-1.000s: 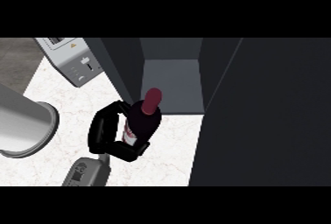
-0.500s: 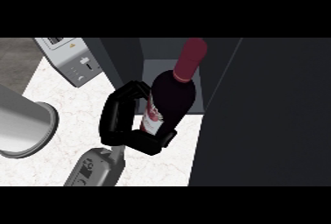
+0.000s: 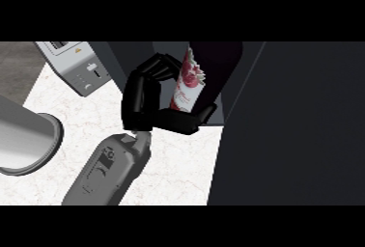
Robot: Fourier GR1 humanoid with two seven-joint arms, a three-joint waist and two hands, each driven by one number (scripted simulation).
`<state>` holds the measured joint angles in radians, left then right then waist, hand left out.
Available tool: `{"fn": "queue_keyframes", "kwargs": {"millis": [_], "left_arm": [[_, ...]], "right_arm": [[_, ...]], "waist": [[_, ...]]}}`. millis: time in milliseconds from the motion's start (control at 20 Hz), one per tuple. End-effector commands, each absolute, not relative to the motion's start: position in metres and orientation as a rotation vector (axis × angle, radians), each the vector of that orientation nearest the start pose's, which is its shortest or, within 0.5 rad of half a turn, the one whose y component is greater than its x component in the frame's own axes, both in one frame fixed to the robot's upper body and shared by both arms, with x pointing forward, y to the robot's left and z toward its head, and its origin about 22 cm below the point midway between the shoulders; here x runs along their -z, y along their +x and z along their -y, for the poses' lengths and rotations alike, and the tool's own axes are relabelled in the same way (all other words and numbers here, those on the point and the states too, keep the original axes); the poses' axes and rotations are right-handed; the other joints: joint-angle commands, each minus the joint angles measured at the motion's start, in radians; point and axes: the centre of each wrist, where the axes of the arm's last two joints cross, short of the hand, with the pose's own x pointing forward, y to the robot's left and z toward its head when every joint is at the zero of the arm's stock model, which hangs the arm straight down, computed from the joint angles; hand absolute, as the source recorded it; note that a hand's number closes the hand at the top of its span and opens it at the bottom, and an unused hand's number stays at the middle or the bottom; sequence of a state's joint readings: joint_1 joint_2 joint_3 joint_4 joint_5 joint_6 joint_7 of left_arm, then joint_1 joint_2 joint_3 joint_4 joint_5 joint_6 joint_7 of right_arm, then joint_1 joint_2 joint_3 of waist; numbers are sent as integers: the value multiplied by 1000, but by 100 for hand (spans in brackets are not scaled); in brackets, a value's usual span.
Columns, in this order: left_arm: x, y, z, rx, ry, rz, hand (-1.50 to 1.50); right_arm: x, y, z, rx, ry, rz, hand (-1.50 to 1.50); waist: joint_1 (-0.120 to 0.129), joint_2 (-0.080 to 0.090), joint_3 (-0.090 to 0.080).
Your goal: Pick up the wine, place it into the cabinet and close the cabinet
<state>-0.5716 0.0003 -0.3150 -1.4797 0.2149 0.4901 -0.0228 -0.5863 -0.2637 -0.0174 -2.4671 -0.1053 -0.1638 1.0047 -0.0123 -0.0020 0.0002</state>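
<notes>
**A:** What is closest to the viewer, low in the frame?

**B:** A grey forearm (image 3: 107, 171) enters from the bottom edge, left of centre, and slants up to the right over the pale marbled counter (image 3: 182, 164). At the left edge sits a large grey cylinder (image 3: 25, 140) with an open round end. Only one black hand shows; which hand it is cannot be told from this view.

**A:** And the hand?

**B:** The hand (image 3: 146, 99) sits just above the centre, slightly left. Its fingers curl round the left side of the wine bottle (image 3: 187, 84), and the thumb wraps across the bottle's lower body, so it is gripping the bottle.

**A:** Where is the bottle?

**B:** In the upper middle, tilted, its white label with red markings facing the viewer. Its upper part is cut off by the top edge of the frame. The cabinet's dark door (image 3: 292, 125) fills the right side.

**A:** What has changed from half a second ago?

**B:** Then the whole bottle was visible, neck and red cap included. Now the hand and bottle have moved higher in the frame and the neck is out of view

**A:** Anything farther back?

**B:** A grey appliance (image 3: 78, 65) at the upper left
</notes>
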Motion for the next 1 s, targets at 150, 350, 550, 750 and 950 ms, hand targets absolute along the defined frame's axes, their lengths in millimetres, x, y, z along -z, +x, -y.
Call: {"fn": "queue_keyframes", "kwargs": {"millis": [150,350,550,750,950], "left_arm": [[-129,332,-76,-61,-171,1928,150],[-107,344,-60,46,-50,1990,150],[-91,348,-61,44,-29,1978,150],[-87,354,-62,52,-21,1957,150],[-76,378,-70,46,7,1948,150]], "right_arm": [[-287,145,204,-277,170,1977,-150],[-288,143,202,-267,210,1981,-150],[-289,136,213,-255,188,1981,-150],[-282,140,203,-223,215,1975,-150],[-283,159,203,-255,188,1979,-150]], "waist": [[5,0,0],[-8,2,0],[-10,1,0],[-2,1,-1],[-5,5,-1]]}}
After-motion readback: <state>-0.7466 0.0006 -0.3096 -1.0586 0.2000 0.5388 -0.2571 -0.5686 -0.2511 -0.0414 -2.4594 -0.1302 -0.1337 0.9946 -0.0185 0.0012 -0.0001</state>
